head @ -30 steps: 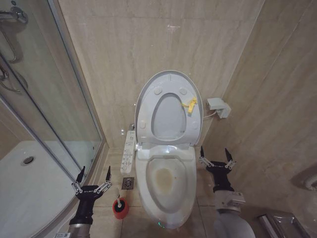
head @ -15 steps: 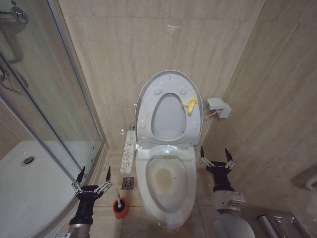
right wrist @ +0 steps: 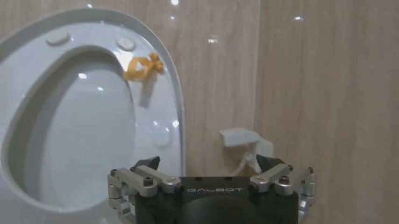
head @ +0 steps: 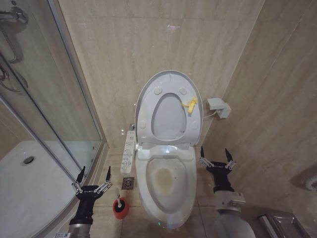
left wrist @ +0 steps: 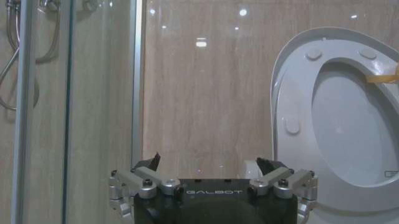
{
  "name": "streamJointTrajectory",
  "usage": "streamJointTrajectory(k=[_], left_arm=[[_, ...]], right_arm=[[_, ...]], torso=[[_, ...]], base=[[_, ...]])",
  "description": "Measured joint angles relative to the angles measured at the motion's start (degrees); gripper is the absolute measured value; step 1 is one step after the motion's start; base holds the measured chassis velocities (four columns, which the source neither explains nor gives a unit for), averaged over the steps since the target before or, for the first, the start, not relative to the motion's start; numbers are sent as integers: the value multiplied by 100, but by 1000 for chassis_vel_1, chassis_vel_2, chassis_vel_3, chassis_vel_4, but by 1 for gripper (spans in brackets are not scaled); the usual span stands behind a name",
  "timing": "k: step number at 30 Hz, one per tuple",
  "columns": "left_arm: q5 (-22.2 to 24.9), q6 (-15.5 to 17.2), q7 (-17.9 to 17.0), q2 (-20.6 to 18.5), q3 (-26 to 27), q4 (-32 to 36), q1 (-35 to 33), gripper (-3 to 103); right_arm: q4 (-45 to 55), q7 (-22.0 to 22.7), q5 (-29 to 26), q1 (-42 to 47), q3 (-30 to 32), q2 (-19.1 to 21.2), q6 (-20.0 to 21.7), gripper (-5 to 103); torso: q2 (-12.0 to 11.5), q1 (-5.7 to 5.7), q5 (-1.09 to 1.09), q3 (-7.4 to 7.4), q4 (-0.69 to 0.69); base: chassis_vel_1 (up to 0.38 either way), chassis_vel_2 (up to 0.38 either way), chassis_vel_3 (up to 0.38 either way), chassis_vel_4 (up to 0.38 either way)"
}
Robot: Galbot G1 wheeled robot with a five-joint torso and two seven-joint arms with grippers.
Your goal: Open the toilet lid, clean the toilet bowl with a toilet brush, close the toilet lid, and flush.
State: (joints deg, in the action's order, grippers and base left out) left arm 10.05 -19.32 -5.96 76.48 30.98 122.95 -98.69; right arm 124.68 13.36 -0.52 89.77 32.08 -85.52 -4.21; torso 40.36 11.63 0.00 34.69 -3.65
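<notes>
Beige-tiled bathroom: toilet lid point(head: 169, 79) raised above stained toilet bowl point(head: 165, 181); left gripper point(head: 92, 175) and right gripper point(head: 216, 155) flanking bowl, fingers spread, empty; toilet brush point(head: 119, 206) left of bowl.

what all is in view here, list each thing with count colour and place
toilet lid: 1, white, raised against the back wall
seat ring: 1, white, raised against the lid, yellow loop tag on it
toilet bowl: 1, white, yellowish stain inside, centre of floor
button panel: 1, white, on the bowl's left side
toilet brush: 1, white handle, standing in a red cup holder on the floor left of the bowl
floor drain: 1, metal, between panel and brush
wall box: 1, white, right of the lid
shower enclosure: 1, glass, far left
left gripper: 1, black, open, left of the brush
right gripper: 1, black, open, right of the bowl
</notes>
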Motion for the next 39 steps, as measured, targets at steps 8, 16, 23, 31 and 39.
streamJointTrajectory(k=[8,16,23,31,39], left_arm=[[0,0,1,0,-1,0,0,100],[0,0,1,0,-1,0,0,100],[1,0,1,0,-2,1,1,100],[1,0,1,0,-1,1,0,100],[0,0,1,0,-1,1,0,100]], right_arm=[[379,-134,-43,1275,583,-47,-285,100],[667,-234,-85,2220,1015,-84,-511,100],[162,-803,-73,1505,619,-345,-951,100],[-394,-980,166,725,467,-332,-1273,100],[-341,-921,-564,171,742,219,-848,100]], torso=[[0,-1,0,0,-2],[0,-1,0,-1,-2],[0,0,-2,0,-3],[0,0,0,0,-1],[0,0,0,0,-1]], base=[[0,0,0,0],[0,0,0,0],[0,0,0,0],[0,0,0,0],[0,0,0,0]])
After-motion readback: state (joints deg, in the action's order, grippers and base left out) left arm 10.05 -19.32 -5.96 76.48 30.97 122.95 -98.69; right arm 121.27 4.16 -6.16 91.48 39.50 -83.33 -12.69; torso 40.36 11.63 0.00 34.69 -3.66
